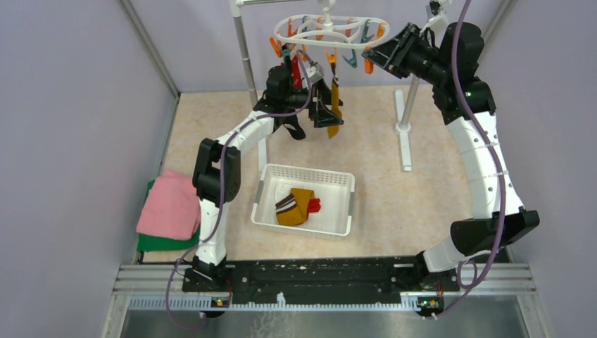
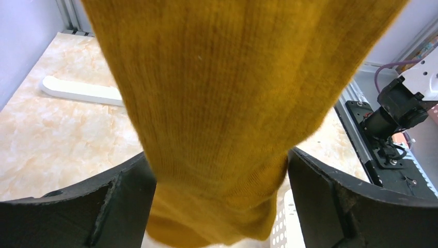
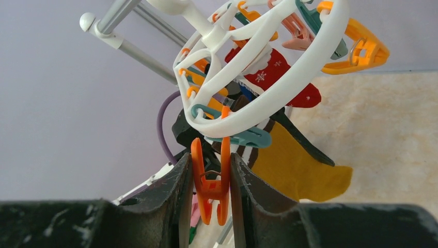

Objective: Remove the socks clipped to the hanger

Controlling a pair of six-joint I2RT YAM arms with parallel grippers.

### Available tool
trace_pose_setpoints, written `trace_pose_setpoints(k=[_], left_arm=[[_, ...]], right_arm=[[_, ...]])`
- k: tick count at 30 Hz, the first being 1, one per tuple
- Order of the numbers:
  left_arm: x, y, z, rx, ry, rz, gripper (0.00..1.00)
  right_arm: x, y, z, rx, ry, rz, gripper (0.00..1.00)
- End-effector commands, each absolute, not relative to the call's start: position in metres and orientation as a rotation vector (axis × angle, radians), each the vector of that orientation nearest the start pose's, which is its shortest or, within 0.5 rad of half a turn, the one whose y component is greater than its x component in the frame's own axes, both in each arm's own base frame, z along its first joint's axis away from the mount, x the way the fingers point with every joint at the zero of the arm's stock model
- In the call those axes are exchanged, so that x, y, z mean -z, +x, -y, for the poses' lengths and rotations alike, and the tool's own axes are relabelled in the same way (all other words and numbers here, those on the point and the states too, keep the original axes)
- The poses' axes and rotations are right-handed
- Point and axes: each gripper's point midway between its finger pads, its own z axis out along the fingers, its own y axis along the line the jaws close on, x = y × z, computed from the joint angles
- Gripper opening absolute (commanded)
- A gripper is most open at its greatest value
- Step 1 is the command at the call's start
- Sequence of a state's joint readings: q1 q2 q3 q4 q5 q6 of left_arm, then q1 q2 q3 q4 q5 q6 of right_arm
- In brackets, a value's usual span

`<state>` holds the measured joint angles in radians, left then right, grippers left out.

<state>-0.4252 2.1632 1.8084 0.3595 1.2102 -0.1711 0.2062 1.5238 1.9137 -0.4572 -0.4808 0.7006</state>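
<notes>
- A white oval hanger [image 1: 331, 29] with orange and teal clips hangs on a white rack [image 1: 245, 53].
- A mustard sock [image 1: 335, 105] and a red sock [image 1: 296, 70] hang from it.
- The left gripper [image 1: 320, 118] is at the mustard sock.
- The right gripper [image 1: 373, 56] meets an orange clip [image 1: 367, 67] at the hanger's right end.
- A white basket [image 1: 336, 177] holds loose socks [image 1: 299, 206].
- A pink cloth [image 1: 169, 204] lies on a green cloth [image 1: 165, 243], left.

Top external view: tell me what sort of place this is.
Most likely a robot test cell staged as a laundry corner, not a home: plain panel walls box in a table, which holds a clip hanger with socks and a white basket.
</notes>
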Motion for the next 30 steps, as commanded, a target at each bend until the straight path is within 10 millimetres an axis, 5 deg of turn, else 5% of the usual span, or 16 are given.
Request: trace_pose_setpoints(k=[1,7,11,25,30], left_arm=[[-0.278,0.427,0.379,1.343,1.192,-1.243,0.91],[-0.277,0.424,0.374,1.317,1.135,-1.352,0.63],[-0.283,0.408,0.363,1.273,1.096,-1.37,0.52],[-0.299,0.397,0.346,1.212,0.941,-1.512,0.51],[-0.296,0.397,0.345,1.205,0.937,-1.519,0.19]], right_arm=[[-0.503,0.394,-0.187,-1.086,0.012,-1.666,0.0],[-0.501,0.398,-0.184,-1.06,0.017,-1.665,0.0],[-0.499,0.402,-0.182,-1.045,0.021,-1.663,0.0],[-0.488,0.412,-0.175,-0.963,0.018,-1.684,0.0],[-0.483,0.414,-0.175,-0.958,0.018,-1.698,0.0]])
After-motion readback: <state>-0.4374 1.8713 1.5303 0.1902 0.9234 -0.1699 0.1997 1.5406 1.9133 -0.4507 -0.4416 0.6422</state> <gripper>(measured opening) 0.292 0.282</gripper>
